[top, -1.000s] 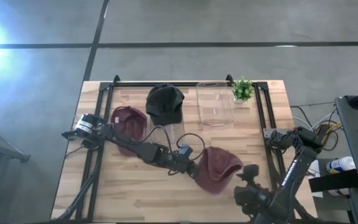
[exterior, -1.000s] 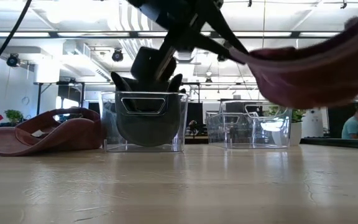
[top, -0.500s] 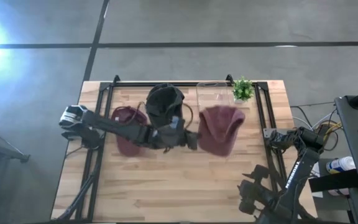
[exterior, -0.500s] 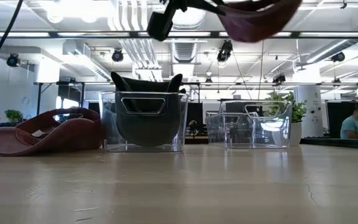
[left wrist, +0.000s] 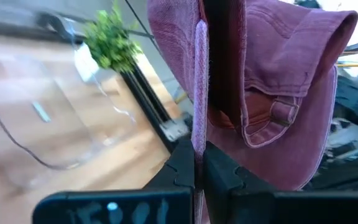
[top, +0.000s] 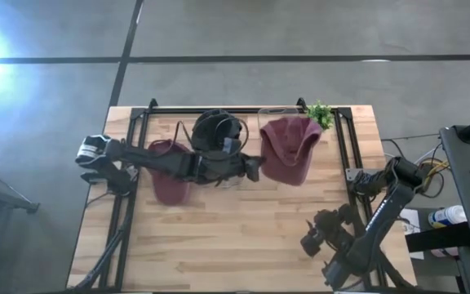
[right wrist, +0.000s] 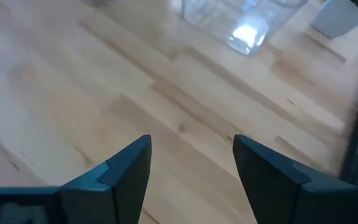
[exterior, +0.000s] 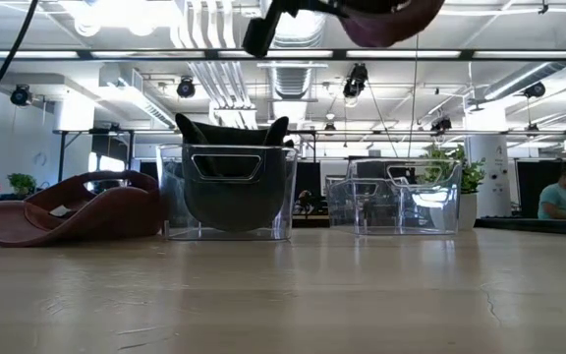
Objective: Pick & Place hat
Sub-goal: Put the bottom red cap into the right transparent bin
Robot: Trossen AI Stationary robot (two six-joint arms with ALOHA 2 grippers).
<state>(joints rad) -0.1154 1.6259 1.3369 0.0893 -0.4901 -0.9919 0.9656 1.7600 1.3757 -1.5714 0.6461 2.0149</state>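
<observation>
**A:** Wooden tabletop [top: 219, 237], two clear bins side by side at its far edge. The black hat [top: 216, 131] already fills one; the empty bin [exterior: 393, 205] is the landmark. Where's the maroon hat [top: 288, 153]?

**B:** Hanging in the air right over the empty bin, its edge pinched in the left gripper [left wrist: 198, 163], whose fingers are pressed together on the fabric. Another maroon hat [exterior: 67, 212] lies on the table beside the filled bin.

**A:** And the right gripper [right wrist: 190, 163]?

**B:** Spread, holding nothing, well away from the bin at the near edge.

**A:** So, the drop?

**B:** I'd centre the dangling crown inside the bin's walls, lower until it slumps in, then let go; released high, the brim may catch the rim.
</observation>
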